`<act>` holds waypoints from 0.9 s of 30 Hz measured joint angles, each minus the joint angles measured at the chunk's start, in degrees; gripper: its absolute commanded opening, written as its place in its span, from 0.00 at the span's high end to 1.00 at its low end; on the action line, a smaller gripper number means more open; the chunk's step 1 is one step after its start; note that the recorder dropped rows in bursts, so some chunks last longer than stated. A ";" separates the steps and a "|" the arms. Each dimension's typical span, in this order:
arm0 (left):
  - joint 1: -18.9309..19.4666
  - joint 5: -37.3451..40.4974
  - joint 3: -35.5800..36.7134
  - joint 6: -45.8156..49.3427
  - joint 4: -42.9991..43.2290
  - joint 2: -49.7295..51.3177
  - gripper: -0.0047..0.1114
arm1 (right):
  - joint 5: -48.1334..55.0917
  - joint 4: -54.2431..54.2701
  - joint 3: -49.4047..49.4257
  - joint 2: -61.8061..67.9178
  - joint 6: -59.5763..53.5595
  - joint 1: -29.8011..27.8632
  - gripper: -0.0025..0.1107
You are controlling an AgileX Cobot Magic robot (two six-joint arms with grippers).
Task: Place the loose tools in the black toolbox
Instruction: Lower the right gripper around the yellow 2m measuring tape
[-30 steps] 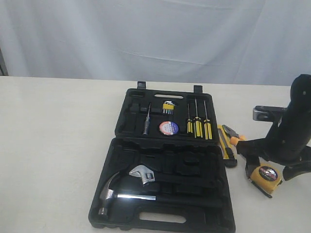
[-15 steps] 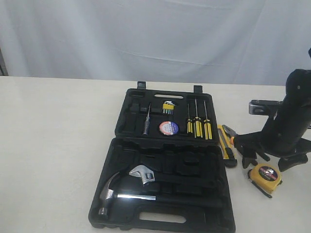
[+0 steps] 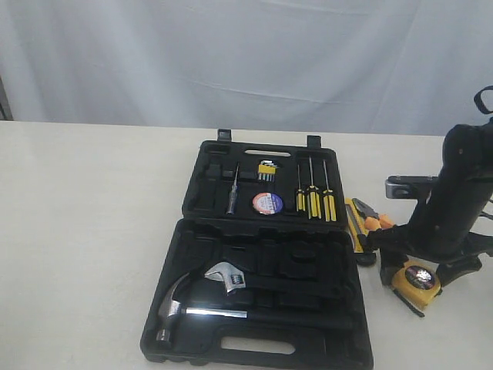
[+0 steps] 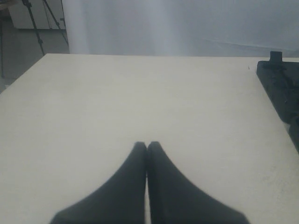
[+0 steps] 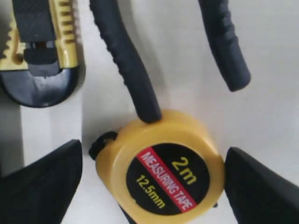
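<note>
Pale table, white curtain behind. Found toolbox (image 3: 202, 193) lying open mid-table, both halves flat, hammer (image 3: 173, 308) and wrench (image 3: 227, 277) bedded in the near half. Counted one of four loose tools home: tape roll (image 3: 267, 203) seated in the far half, at 9 o'clock from the screwdrivers (image 3: 312, 202). Counted three outside, at 3 o'clock from the toolbox: knife (image 3: 357, 231) just beside the case wall, pliers (image 3: 375, 223) next to it, tape measure (image 3: 416, 283) at 4 o'clock from the knife, with one pliers handle end meeting its edge in the wrist view. Hung right gripper (image 5: 154, 158) low over the tape measure, fingers spread wide to either side, a strip of bare table at the left flank only, so not yet gripped. Showed left gripper (image 4: 147, 147) over bare table, apart from the toolbox, fingers pressed together on nothing. Judged the job roughly a quarter done: grasp and carry of tape measure pending, then knife and pliers.
</note>
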 measured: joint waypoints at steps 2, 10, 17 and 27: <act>0.00 0.00 0.00 0.00 0.00 0.00 0.96 | 0.00 0.11 0.00 0.00 -0.25 0.00 0.29; 0.00 0.00 0.00 0.00 0.00 0.00 0.96 | 0.83 0.11 0.00 0.49 -2.57 0.00 0.31; 0.00 0.00 0.00 0.00 0.00 0.00 0.96 | 0.83 -0.48 0.00 0.49 -2.67 0.00 0.33; 0.00 0.00 0.00 0.00 0.00 0.00 0.96 | 2.26 -4.22 0.00 0.49 -3.78 0.00 0.33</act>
